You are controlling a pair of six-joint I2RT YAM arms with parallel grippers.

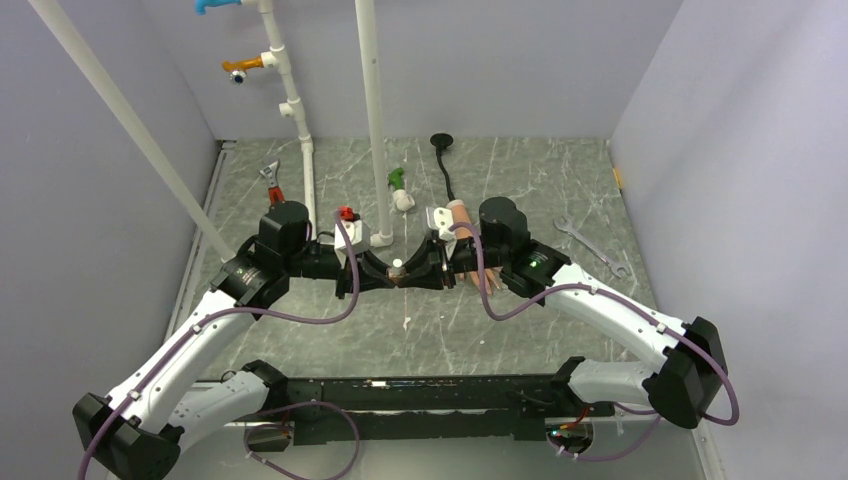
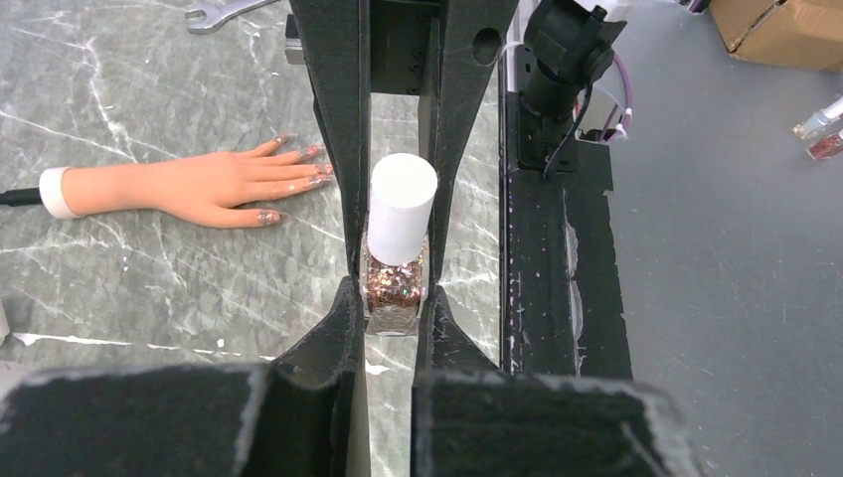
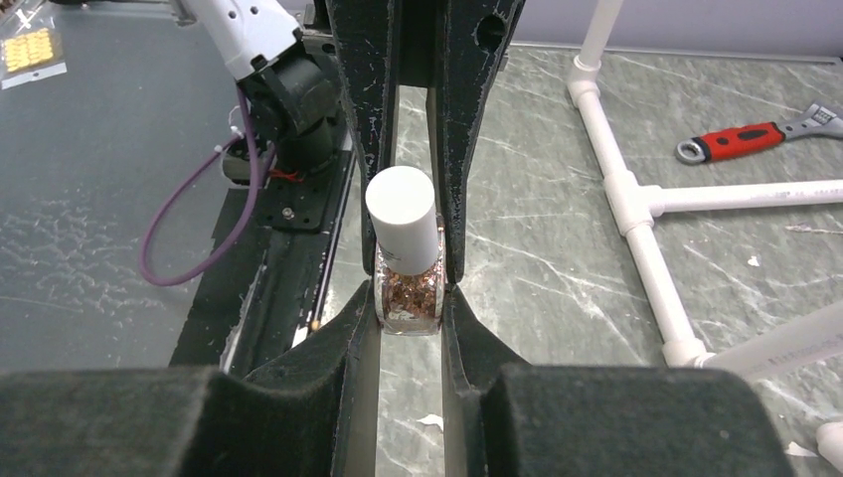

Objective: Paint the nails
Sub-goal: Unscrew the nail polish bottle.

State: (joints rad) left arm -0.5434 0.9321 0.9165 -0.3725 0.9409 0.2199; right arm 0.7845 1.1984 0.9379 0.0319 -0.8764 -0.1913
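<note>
**Two claws on one small bottle: a slip or spill is the hazard**

Both claws are closed on the glitter polish bottle [image 1: 397, 270], which stands upright in the middle of the overhead view. The left claw [image 2: 393, 308] pinches the glass body, and the right claw [image 3: 410, 308] seems to do the same from the opposite side. In each wrist view the other claw's fingers flank the white cap [image 3: 403, 214], so I cannot tell which claw holds the cap.

The nails [image 2: 314, 152] tip a mannequin hand [image 2: 189, 184] lying flat at centre left of the left wrist view. Its fingertips sit well below the claw fingers. They look speckled, though too small to be sure.

If both claws hold glass, twisting would probably not free the cap, and the bottle could skid out and tip. Unequal pull might tilt it and spill polish onto the marbled surface [image 2: 149, 288]. The loose hand could also be nudged.
</note>
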